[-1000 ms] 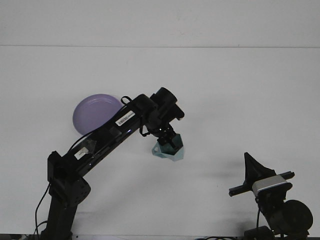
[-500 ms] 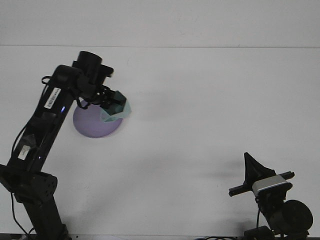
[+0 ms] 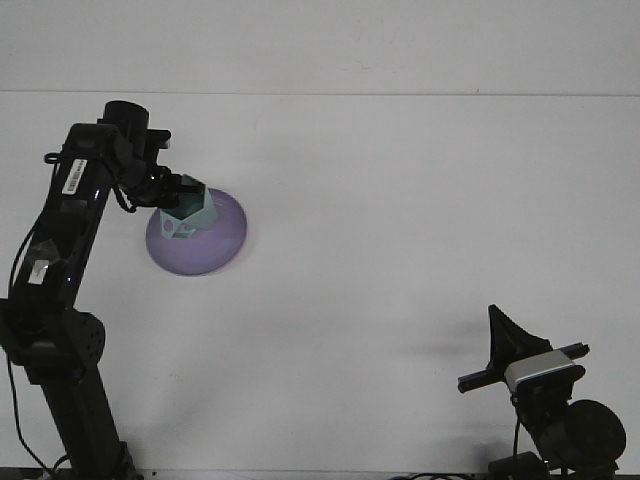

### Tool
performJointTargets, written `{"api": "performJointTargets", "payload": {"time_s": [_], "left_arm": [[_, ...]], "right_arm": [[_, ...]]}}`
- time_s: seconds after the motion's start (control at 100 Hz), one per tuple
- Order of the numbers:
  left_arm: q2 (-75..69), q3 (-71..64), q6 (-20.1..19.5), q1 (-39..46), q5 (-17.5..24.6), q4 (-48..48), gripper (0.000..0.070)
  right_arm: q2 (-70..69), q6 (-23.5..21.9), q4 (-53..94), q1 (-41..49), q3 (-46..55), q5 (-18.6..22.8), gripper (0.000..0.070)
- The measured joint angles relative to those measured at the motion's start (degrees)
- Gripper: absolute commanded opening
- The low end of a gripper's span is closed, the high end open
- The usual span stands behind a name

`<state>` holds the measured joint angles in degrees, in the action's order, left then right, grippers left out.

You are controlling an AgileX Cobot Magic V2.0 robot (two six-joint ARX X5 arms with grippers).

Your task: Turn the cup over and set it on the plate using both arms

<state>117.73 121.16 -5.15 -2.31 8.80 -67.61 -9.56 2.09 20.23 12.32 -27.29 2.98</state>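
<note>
Table (image 3: 400, 200): white, matt, flat. My cameras show little else on it

Left arm (image 3: 70, 240): black, jointed, reaching over the plate. I judge the carry done and the set-down and release left

Right arm (image 3: 540, 385): black, parked low at the near right, well apart from the work; I cannot tell its jaw state

Plate (image 3: 215, 250): round, lilac, smooth, shallow, at the table's left

Cup (image 3: 188, 215): pale teal, faceted, translucent-looking plastic, over the plate's left part; whether it touches I cannot tell, nor which end is up

Left gripper (image 3: 175, 198): jaws closed narrow on the cup
</note>
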Motion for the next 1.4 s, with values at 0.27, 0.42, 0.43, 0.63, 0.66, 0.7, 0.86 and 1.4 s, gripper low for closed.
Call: {"api": "performJointTargets", "payload": {"time_s": [0.27,0.42,0.43,0.63,0.66,0.7,0.86,1.4], "left_arm": [[5.84,-0.02,0.02,-0.02,-0.11,0.76,0.0012],[8.17,-0.02,0.24,0.04,-2.14,0.11,0.0012],[8.17,-0.02,0.24,0.04,-2.19,0.11,0.0012],[8.17,-0.02,0.2,0.04,-2.54,0.39,0.034],[8.17,-0.02,0.2,0.04,-2.54,0.42,0.0421],[8.17,-0.02,0.17,0.15,-2.54,0.52,0.0478],[7.67,-0.02,0.17,0.39,-2.54,0.7,0.0475],[-18.38,0.48,1.75,1.16,-1.38,2.01,0.0032]], "right_arm": [[0.0,0.0,0.02,0.0,0.0,0.0,0.0],[0.0,0.0,0.04,0.0,0.0,0.0,0.0],[0.0,0.0,0.04,0.0,0.0,0.0,0.0],[0.0,0.0,0.11,0.0,0.0,0.0,0.0],[0.0,0.0,0.11,0.0,0.0,0.0,0.0],[0.0,0.0,0.11,0.0,0.0,0.0,0.0],[0.0,0.0,0.11,0.0,0.0,0.02,0.0],[0.0,0.02,-0.22,0.0,0.0,0.0,0.0]]}}
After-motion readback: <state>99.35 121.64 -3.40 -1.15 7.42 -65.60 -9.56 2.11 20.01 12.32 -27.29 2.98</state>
